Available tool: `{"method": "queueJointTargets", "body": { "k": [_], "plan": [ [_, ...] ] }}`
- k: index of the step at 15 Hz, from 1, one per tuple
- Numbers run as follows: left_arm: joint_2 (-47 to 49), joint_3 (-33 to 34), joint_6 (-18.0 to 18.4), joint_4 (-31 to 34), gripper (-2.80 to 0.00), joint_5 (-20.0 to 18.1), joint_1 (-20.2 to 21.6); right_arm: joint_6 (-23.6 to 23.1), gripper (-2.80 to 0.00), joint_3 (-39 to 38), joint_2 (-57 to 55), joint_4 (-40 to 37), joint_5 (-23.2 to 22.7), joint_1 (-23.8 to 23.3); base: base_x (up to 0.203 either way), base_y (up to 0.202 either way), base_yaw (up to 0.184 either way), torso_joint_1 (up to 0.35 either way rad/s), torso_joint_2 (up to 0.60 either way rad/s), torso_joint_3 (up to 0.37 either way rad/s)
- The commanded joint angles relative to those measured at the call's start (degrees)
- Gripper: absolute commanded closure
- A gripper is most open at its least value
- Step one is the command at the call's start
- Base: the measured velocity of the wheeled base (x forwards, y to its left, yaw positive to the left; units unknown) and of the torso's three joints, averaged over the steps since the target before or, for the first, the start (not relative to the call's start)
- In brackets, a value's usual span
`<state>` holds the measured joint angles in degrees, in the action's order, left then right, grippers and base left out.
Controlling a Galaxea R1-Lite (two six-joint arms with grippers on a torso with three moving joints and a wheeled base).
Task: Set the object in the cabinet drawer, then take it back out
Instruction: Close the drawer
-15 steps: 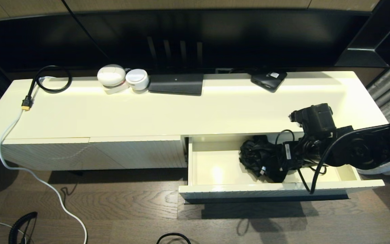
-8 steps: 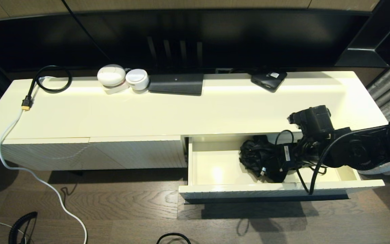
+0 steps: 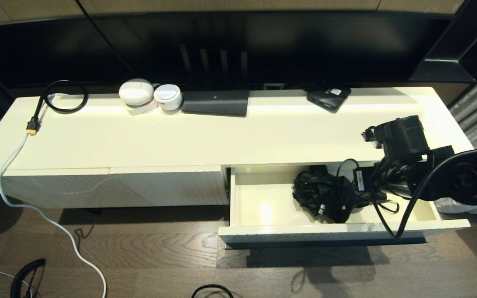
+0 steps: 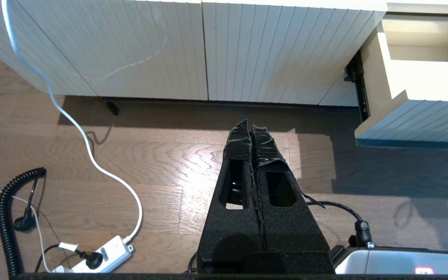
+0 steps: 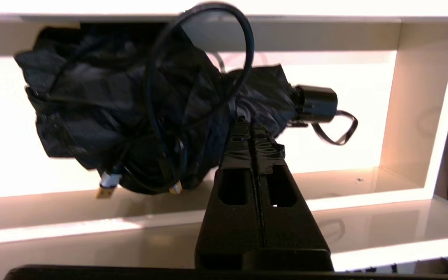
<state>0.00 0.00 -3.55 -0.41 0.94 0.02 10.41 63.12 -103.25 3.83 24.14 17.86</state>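
Cabinet drawer pulled out — black folded umbrella with cable inside; right pincer pressed together, touching it.

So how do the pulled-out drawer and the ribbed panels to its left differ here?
The cabinet drawer is pulled out, its smooth cream interior showing; the ribbed panels sit shut and flush under the cabinet top. The drawer holds a folded black umbrella tangled with a cable, the shut right gripper at it; nothing shows behind the panels. The left gripper, shut, is over the floor before the panels. Both share cream, vertically ribbed fronts.
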Motion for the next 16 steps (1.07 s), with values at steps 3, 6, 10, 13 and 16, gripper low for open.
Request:
{"method": "queueJointTargets", "body": {
  "k": [3,6,10,13,16],
  "plan": [
    [0.0,0.0,-0.1,0.0,0.00,0.0,0.0,2.1,0.00,1.0,-4.1,2.0,0.0,-0.2,0.000,0.000,0.000,0.000,0.00,0.000],
    [0.1,0.0,-0.1,0.0,0.00,0.0,0.1,3.8,0.00,1.8,-6.6,2.1,-0.1,-0.4,0.000,0.000,0.000,0.000,0.00,0.000],
    [0.0,0.0,-0.1,0.0,0.00,0.0,0.1,4.6,0.00,2.7,-8.6,2.9,-0.3,-0.5,0.000,0.000,0.000,0.000,0.00,0.000],
    [0.0,0.0,-0.1,0.0,0.00,0.0,0.0,4.6,0.00,3.5,-7.2,2.8,-0.3,-0.2,0.000,0.000,0.000,0.000,0.00,0.000],
    [0.0,0.0,-0.1,-0.1,0.00,0.0,0.0,4.3,0.00,4.2,-7.3,2.5,-0.3,-0.2,0.000,0.000,0.000,0.000,0.00,0.000]
  ]
}}
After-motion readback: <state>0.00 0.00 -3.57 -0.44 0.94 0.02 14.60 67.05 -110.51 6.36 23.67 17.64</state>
